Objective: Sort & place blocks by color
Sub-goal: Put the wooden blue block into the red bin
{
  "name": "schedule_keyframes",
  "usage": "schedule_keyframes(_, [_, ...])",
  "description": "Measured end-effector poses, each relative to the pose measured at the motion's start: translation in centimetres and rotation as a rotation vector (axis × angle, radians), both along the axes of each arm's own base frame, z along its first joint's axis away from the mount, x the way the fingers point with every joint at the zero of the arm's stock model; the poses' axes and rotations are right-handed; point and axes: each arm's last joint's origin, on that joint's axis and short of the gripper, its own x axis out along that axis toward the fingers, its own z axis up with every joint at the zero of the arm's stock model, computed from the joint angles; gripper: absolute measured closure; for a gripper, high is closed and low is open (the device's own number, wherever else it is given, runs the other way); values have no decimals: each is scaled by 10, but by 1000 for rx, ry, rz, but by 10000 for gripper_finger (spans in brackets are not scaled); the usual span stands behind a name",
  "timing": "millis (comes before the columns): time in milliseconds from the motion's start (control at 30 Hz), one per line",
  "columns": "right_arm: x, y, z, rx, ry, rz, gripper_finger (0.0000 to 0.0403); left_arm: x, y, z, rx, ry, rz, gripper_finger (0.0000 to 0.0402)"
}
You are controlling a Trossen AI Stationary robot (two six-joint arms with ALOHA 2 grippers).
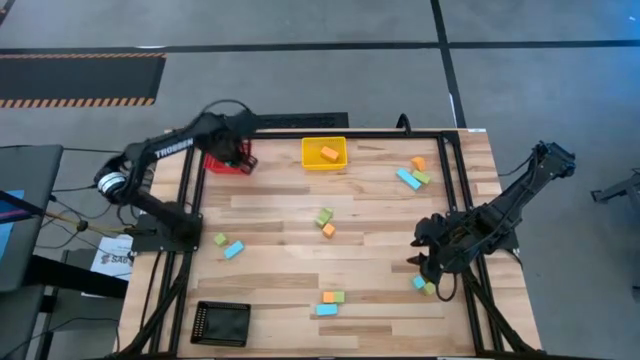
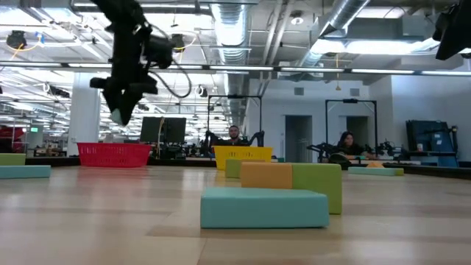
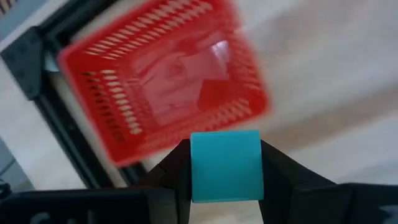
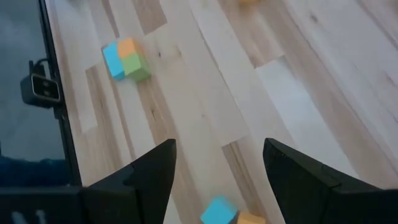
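"TROSSEN" lettering (image 1: 172, 144) along left arm

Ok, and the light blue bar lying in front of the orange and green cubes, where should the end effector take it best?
Probably from straight above, taking the light blue bar by its two short ends: it lies flat with both ends free, while the orange cube and green cube crowd one long side. The open right end effector is nearer.

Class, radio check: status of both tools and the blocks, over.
Left tool shut on light blue block, above red basket. Right tool open, empty, above table. Nothing in the way.
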Motion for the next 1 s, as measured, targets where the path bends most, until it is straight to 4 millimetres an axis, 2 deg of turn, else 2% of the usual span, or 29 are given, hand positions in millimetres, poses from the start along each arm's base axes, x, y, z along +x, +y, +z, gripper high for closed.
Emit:
schedule_keyframes(133, [3, -4, 1, -24, -24, -44, 143, -22, 30, -14, 10, -108, 102, 300])
schedule_keyframes(300, [10, -16, 1, -41, -27, -111, 143, -36, 53, -25, 49, -175, 199, 300])
schedule_keyframes(633, [19, -32, 1, -82, -18, -139, 143, -39, 64, -44, -6, -127, 238, 294])
schedule_keyframes(700, [20, -34, 1, -81, -10, -131, 143, -37, 63, -45, -6, -122, 233, 261])
schedule_keyframes(900, [22, -37, 1, -86, -6, -138, 143, -35, 62, -45, -3, -117, 205, 124])
schedule_keyframes(1000, [22, -38, 1, -91, -6, -136, 143, -35, 62, -45, -3, -116, 205, 81])
